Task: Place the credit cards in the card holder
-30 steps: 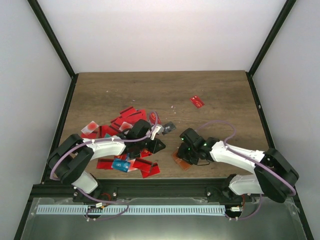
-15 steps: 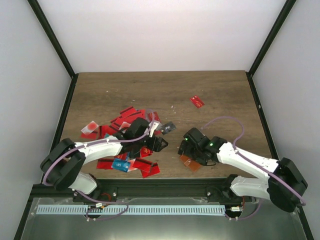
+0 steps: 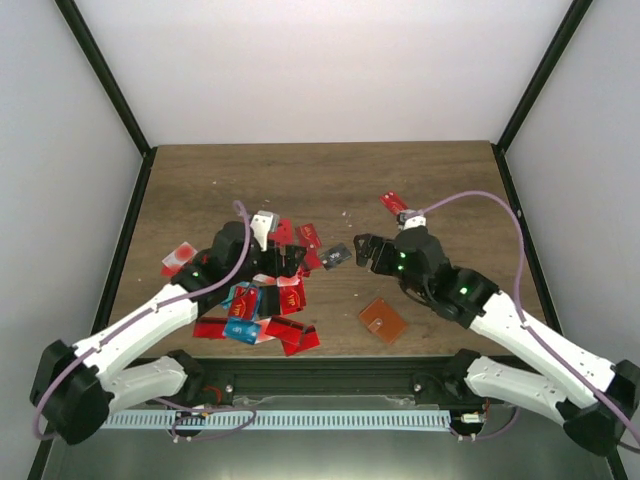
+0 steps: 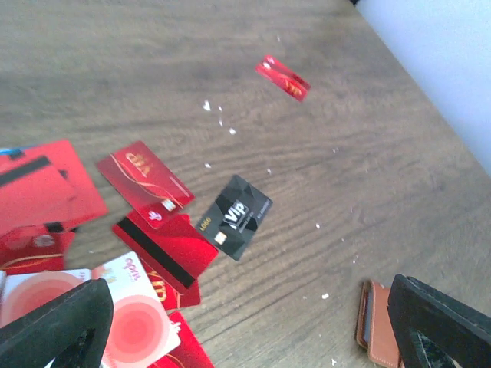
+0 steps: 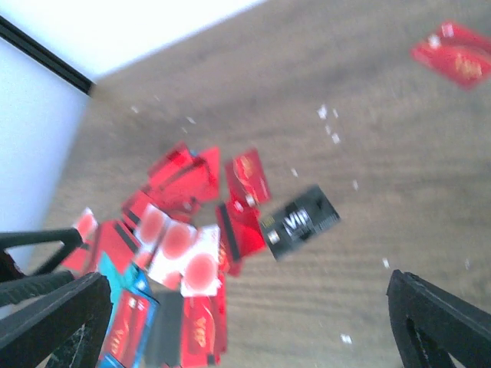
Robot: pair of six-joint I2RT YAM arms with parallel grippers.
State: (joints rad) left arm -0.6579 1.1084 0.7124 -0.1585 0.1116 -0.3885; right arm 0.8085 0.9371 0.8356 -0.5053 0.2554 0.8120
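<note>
**Top view.** Finds left end effector (image 3: pixel 290 262) released and empty over the right fringe of the credit cards (image 3: pixel 250 300), centre left. Finds right end effector (image 3: pixel 362 250) likewise spread and empty, just right of the black card (image 3: pixel 338 256). Puts card holder (image 3: pixel 383 319) folded flat on the worktop (image 3: pixel 450 180) at lower centre, near the front edge, apart from both. Flags collision: both tips near that one black card, likely to clash if both reach. Leaves open room across upper and right frame, bar one red card (image 3: pixel 393 203) alone there.

**Left wrist view.** Shows fingers (image 4: pixel 54 330) at the bottom corners, wide apart, nothing between. Shows black card (image 4: pixel 236 216) flat, touching a red neighbour at centre; judges it hard to pinch, prone to skid or drag the neighbour. Catches card holder (image 4: pixel 380 335) at the lower right edge.

**Right wrist view.** Blurred. Shows fingers (image 5: pixel 54 314) wide apart, empty. Misses card holder entirely; risks approaching it blind.
</note>
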